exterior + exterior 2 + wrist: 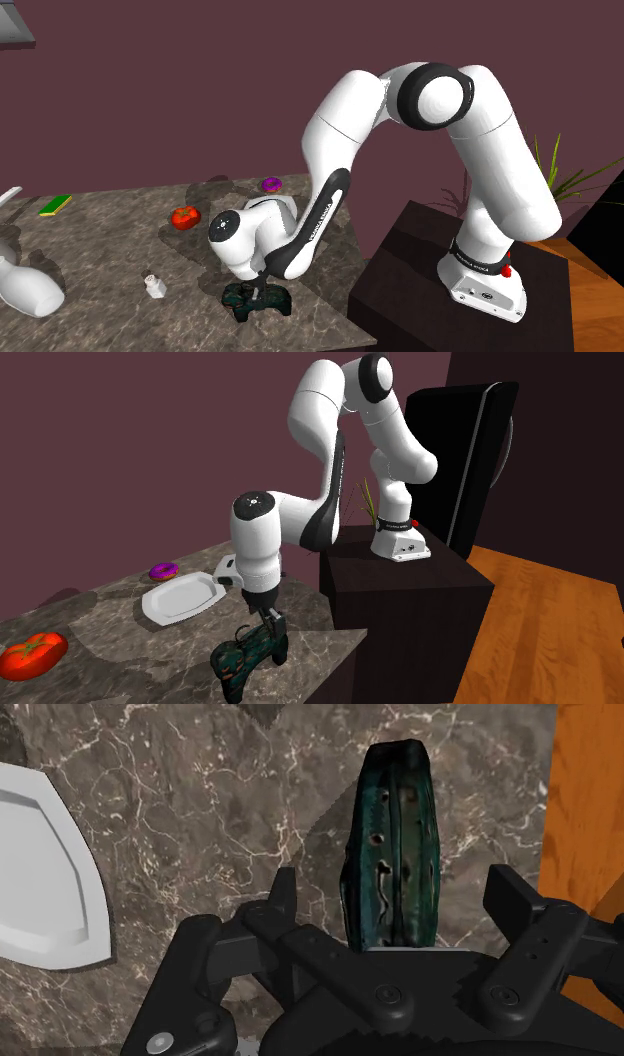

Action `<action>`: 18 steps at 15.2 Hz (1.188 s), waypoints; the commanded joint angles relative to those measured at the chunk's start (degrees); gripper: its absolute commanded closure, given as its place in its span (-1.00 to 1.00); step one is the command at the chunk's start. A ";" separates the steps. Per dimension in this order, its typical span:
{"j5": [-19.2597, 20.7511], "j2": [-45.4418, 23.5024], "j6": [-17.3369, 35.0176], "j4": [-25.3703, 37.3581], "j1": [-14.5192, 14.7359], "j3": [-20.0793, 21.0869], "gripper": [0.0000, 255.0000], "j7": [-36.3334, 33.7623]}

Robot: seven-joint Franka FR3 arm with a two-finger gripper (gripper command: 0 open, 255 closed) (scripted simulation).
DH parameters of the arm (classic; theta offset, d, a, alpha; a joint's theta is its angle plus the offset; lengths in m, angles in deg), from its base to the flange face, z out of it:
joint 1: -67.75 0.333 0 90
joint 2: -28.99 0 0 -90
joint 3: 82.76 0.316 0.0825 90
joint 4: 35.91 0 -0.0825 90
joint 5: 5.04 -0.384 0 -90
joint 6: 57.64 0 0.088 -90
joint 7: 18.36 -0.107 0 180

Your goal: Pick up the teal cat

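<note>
While end effector (396, 884) straddles teal cat (392, 824) (fingers apart, untouching), white plate (45, 894) lies nearby.

The counter (120, 215) is being viewed from above in the shoulder view, from beside and slightly behind the stand (400, 270), which is being kept at the lower right. In the second exterior view the scene is being watched from lower and nearer, across the counter toward the stand. The tomato (184, 216) and the purple doughnut (271, 184) are being shared by both views. In the wrist view the counter is being looked down on from close by, past the claw (395, 894); the white plate (40, 884) is being shared with the second exterior view.
</note>
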 commanded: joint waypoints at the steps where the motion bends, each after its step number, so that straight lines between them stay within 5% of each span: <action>1: 0.82 -1.30 1.01 0.23 0.34 -0.61 -1.00 -0.55; 5: 1.69 -2.95 2.08 0.72 0.83 -1.30 -1.00 -1.25; 6: 1.70 -2.82 2.16 0.53 0.74 -1.31 1.00 -1.21; 18: 0.68 -1.04 0.84 0.16 0.25 -0.49 1.00 -0.44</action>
